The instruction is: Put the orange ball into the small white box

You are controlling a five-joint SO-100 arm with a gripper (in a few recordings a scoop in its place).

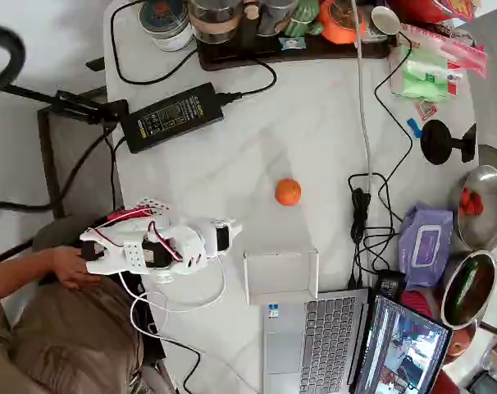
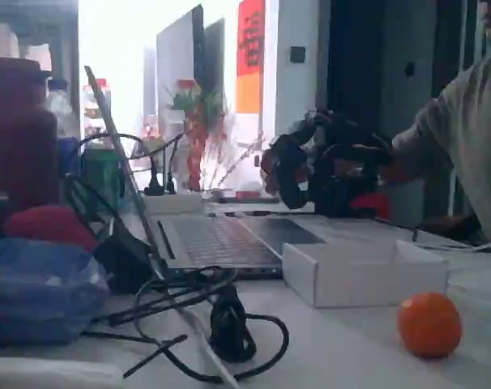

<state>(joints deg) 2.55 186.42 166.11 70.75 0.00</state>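
Reaching for the orange ball looks like the step in hand, and the arm is sitting folded at the table's left edge in the overhead view, its gripper pointing right, well apart from the ball and holding nothing; whether the jaws are parted or closed I cannot tell, since the overhead view is showing them end-on and the fixed view is rendering the arm as a dark backlit shape. The ball is resting on bare tabletop, just above the small white box in the overhead view, with a clear gap between them; in the fixed view the ball is lying in front of the box. Doing this well probably means coming down over the ball with wide jaws and closing gently, because a round thing on a smooth surface is likely to roll away if nudged. The box is sitting open against the laptop, so the carry is short. The white table is crowded: a black power brick, tangled cables, a wipes pack and a tray of jars are ringing the clear middle. Bright windows are washing out the background in the fixed view.
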